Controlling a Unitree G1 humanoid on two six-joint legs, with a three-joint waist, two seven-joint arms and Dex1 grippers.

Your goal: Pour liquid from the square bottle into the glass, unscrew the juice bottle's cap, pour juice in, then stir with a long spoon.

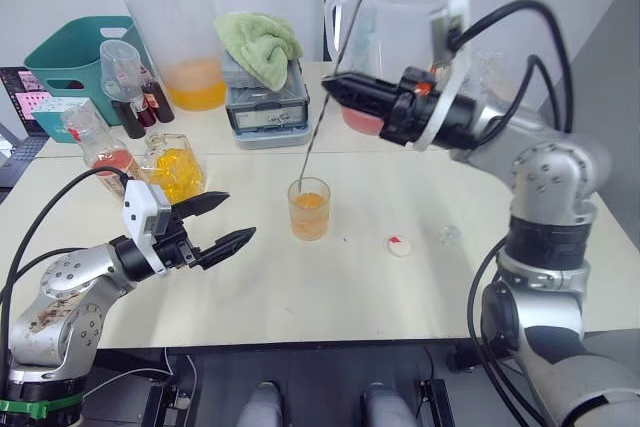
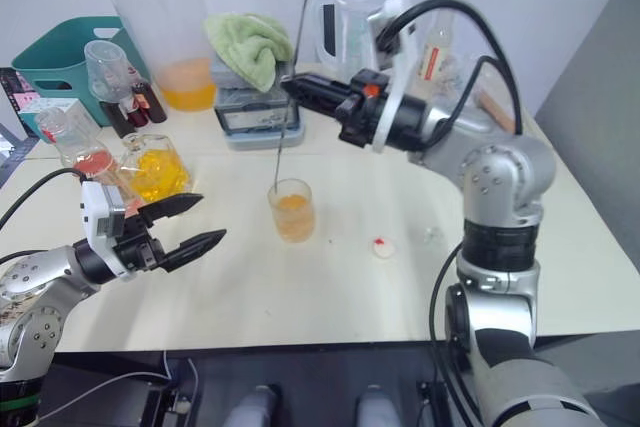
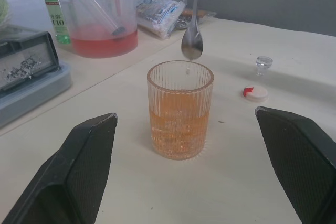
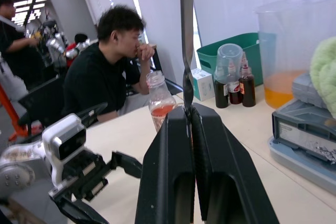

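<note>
The glass [image 1: 309, 209] stands at the centre of the frame on the desk [image 1: 330, 287], about half full of orange liquid. The right gripper [image 1: 333, 89], upper middle of the frame, has its jaws closed on the long spoon [image 1: 322, 117] (the handle rises past them, tilted); the spoon's bowl hangs at the glass's rim. The left gripper [image 1: 232, 222], lower left of the frame, has its jaws spread wide and empty, facing the glass and apart from it. The cap [image 1: 400, 245] lies right of the glass on the desk. The juice bottle [image 1: 95, 145] stands at the left edge, uncapped, beside a bottle of yellow liquid [image 1: 172, 169].
</note>
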